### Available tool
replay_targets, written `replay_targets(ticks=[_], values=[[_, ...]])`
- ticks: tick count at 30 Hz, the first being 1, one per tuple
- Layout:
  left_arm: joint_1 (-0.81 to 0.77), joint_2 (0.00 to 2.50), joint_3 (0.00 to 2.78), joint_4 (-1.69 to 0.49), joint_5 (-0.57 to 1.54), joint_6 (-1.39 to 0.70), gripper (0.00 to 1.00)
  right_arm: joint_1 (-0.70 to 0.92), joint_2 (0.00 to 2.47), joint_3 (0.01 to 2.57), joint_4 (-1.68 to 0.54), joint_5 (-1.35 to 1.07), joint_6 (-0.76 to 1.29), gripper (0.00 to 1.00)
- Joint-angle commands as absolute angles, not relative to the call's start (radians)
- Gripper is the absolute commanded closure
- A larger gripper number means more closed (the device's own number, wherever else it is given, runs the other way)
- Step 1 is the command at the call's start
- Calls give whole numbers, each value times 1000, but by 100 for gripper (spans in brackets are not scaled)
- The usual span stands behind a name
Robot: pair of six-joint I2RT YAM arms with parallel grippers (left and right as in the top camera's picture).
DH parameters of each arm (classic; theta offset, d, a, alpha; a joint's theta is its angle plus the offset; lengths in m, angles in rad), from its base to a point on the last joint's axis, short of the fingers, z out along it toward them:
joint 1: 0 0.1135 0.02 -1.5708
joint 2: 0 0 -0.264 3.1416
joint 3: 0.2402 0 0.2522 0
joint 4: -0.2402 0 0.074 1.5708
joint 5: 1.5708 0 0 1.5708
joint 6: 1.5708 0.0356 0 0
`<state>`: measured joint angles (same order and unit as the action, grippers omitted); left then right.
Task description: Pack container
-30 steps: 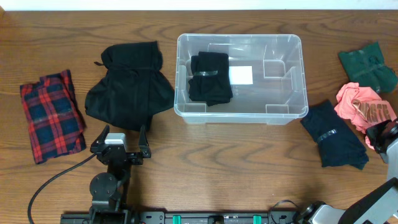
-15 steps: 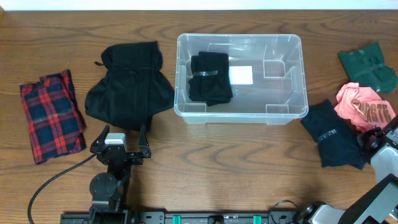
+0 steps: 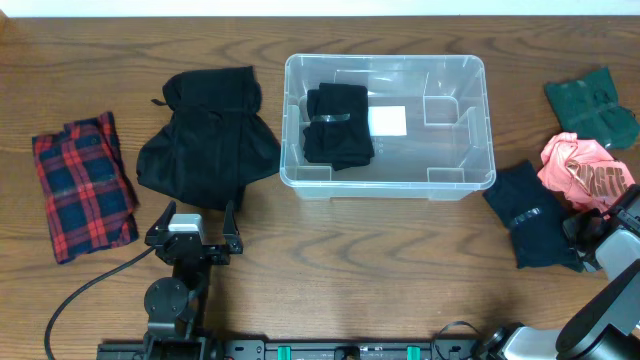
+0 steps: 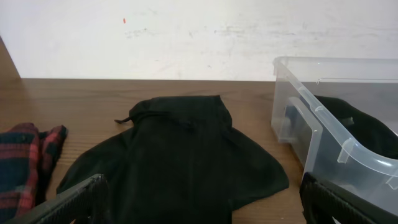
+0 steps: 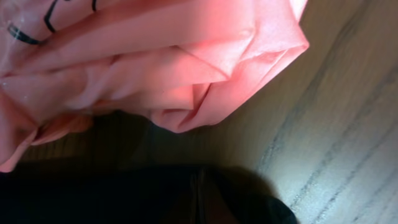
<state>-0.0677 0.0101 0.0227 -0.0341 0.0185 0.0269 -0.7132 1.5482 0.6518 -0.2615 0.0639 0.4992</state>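
Observation:
The clear container (image 3: 470, 130) stands mid-table with a folded black garment (image 3: 338, 125) in its left part and a white label (image 3: 389, 121) on its base. My left gripper (image 3: 198, 222) is open near the front edge, just short of a large black garment (image 3: 208, 140). The left wrist view shows that garment (image 4: 180, 149) ahead, between the spread fingers (image 4: 81, 199), and the container wall (image 4: 323, 124) to the right. My right gripper (image 3: 585, 230) is shut at the far right, between a pink garment (image 3: 580, 170) and a navy garment (image 3: 535, 215). Its jaws (image 5: 200, 180) meet just below the pink fabric (image 5: 155, 56), holding nothing I can see.
A red and blue plaid garment (image 3: 83, 185) lies at the far left and also shows in the left wrist view (image 4: 25, 162). A dark green garment (image 3: 592, 105) lies at the back right. A black cable (image 3: 80, 290) curls along the front left.
My right arm has slid toward the table's front and a little left, off the pink garment, whose folds have shifted slightly. The left arm has not moved.

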Motion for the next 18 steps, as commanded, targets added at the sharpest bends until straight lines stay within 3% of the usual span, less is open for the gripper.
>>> replay_targets(ticks=[1, 11, 18], values=[[-72, 4, 4, -71, -9, 33, 2, -723, 1562, 640, -296, -71, 520, 99], [-72, 4, 4, -71, -9, 33, 2, -722, 1562, 640, -469, -277, 514, 99], [-72, 4, 4, -71, -9, 33, 2, -723, 1555, 649, -550, -373, 395, 99]])
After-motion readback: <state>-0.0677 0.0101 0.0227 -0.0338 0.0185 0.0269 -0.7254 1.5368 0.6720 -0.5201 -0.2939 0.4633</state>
